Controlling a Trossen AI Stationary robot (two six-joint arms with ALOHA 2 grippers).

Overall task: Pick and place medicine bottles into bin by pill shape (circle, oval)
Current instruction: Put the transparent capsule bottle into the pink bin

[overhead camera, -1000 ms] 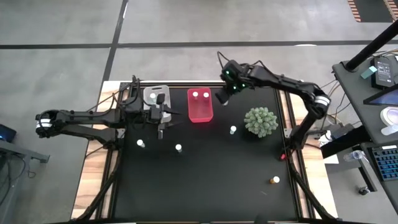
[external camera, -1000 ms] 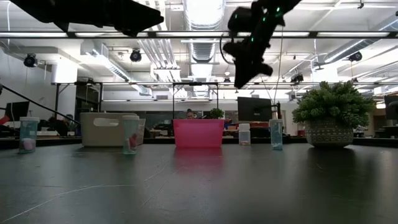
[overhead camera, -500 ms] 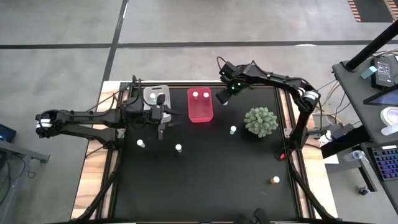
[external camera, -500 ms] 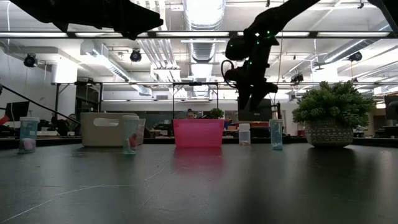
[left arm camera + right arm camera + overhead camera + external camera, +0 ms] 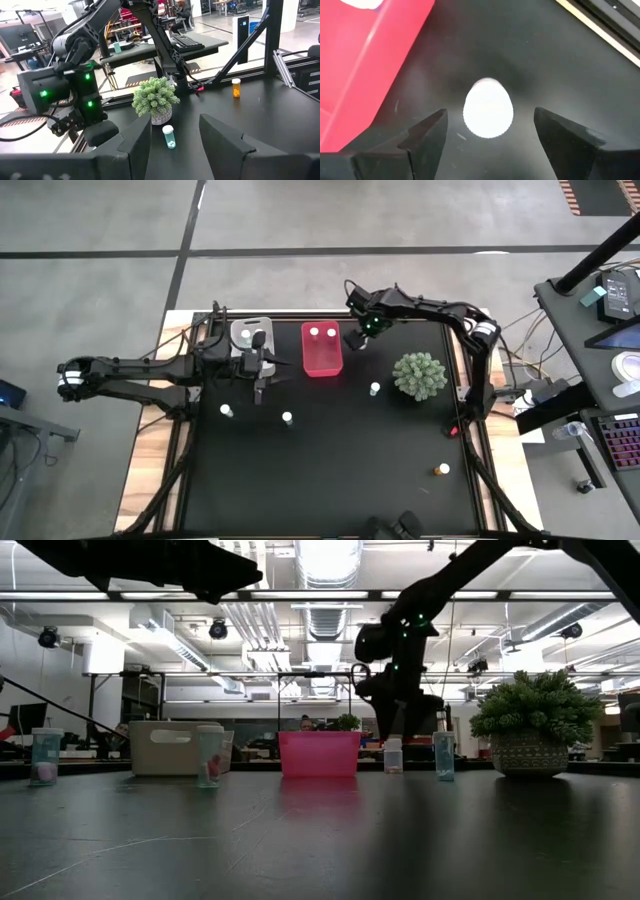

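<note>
Pill shapes inside the medicine bottles (image 5: 375,388) — too small.

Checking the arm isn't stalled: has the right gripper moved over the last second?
Yes. The right gripper has come down beside the red bin, over a white-capped bottle.

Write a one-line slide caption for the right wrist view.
Right end effector open above a white-capped medicine bottle, beside the red bin.

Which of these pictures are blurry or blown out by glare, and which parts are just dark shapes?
Right wrist view: the bottle cap between the open right tool is overexposed to a soft white blob, beside the red bin. Low view: ceiling lights backlight the arms into silhouettes; the table carries a dull sheen. Left wrist view: near fingers look soft, the plant sharper. High view: evenly lit.
</note>
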